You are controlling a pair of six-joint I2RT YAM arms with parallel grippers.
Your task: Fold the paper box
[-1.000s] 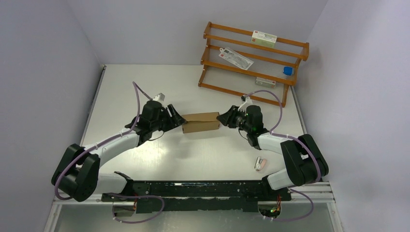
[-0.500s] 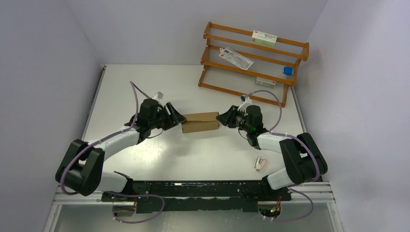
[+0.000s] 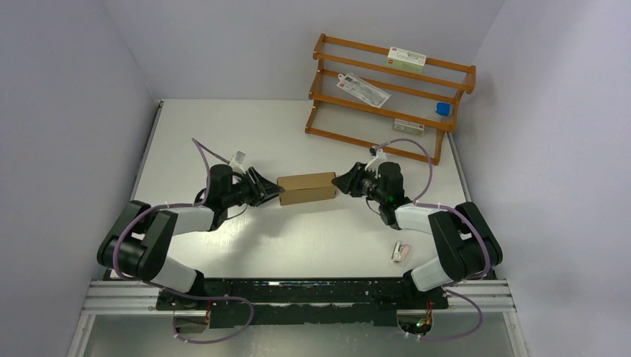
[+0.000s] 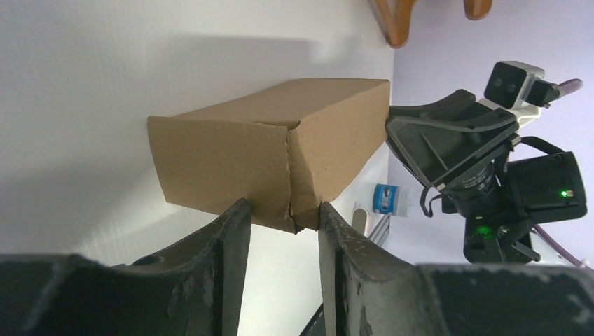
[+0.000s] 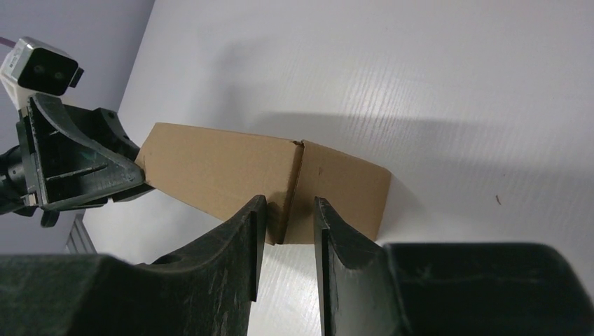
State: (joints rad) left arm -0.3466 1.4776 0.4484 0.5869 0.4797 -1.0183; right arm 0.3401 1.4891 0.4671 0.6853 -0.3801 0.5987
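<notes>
The brown paper box (image 3: 306,189) lies closed up as a small carton near the middle of the white table (image 3: 223,126), set lengthwise between the two arms. The left gripper (image 4: 281,204) has its fingers partly spread astride the lower edge of the box's near end, and the right gripper (image 5: 289,199) stands likewise at the opposite end. I cannot tell whether either one pinches the cardboard or only rests against it.

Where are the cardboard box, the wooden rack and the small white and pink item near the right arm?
cardboard box (image 3: 306,181), overhead view, middle of its top face.
wooden rack (image 3: 471,77), overhead view, its right end post.
small white and pink item (image 3: 400,251), overhead view, its middle.
</notes>
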